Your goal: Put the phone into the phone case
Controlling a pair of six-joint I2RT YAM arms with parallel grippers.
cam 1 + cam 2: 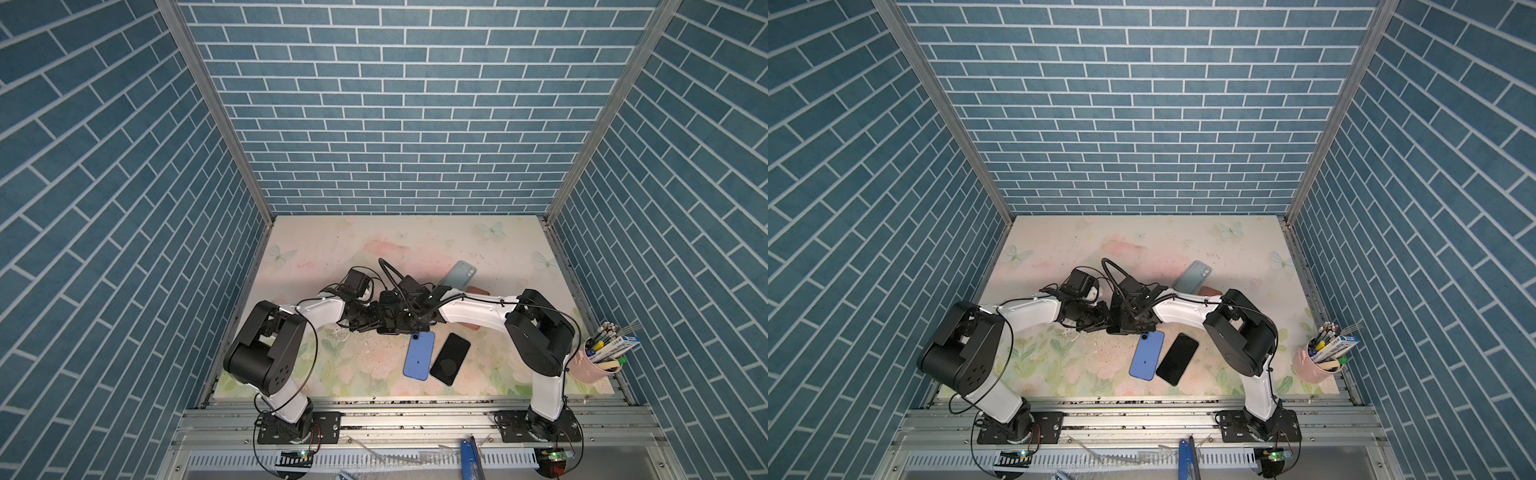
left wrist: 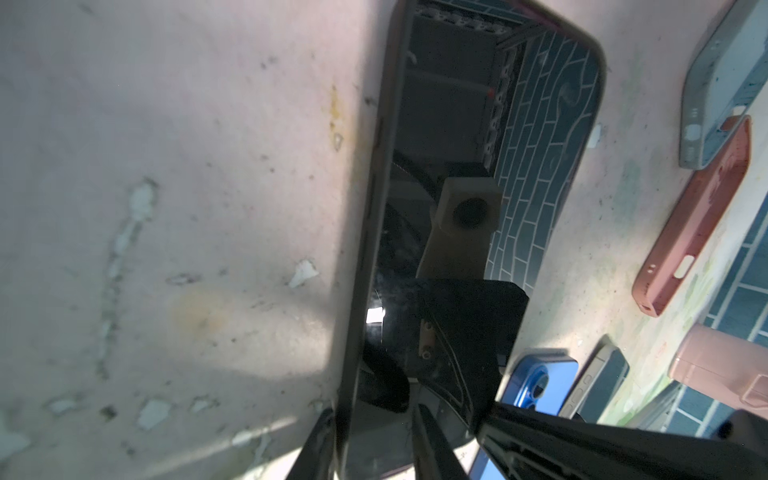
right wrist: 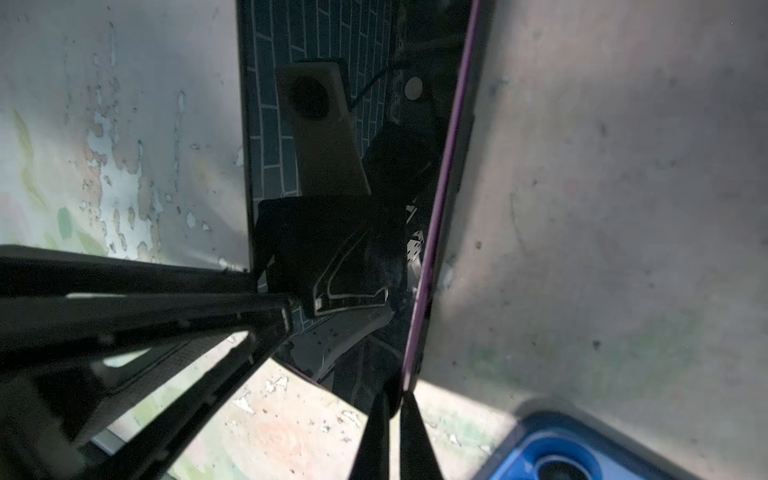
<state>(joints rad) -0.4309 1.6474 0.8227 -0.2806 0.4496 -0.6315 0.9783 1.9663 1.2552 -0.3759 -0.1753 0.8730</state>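
A phone (image 2: 457,124) with a glossy black screen lies flat on the floral mat in the middle, mostly hidden under both wrists in both top views. A purple phone case (image 3: 442,195) shows as a thin rim along its long side. My left gripper (image 2: 374,415) is part shut over one long edge of the phone near its end, one finger outside the edge and one over the screen. From the opposite side my right gripper (image 3: 397,397) is pinched shut on the purple rim at a corner. In a top view the two grippers (image 1: 374,320) (image 1: 409,320) meet tip to tip.
A blue phone (image 1: 419,355) and a black phone (image 1: 450,358) lie just in front of the grippers. A grey-green case (image 1: 457,275) and a pink case (image 2: 698,216) sit behind the right arm. A pink cup (image 1: 594,365) of pens stands at the right edge.
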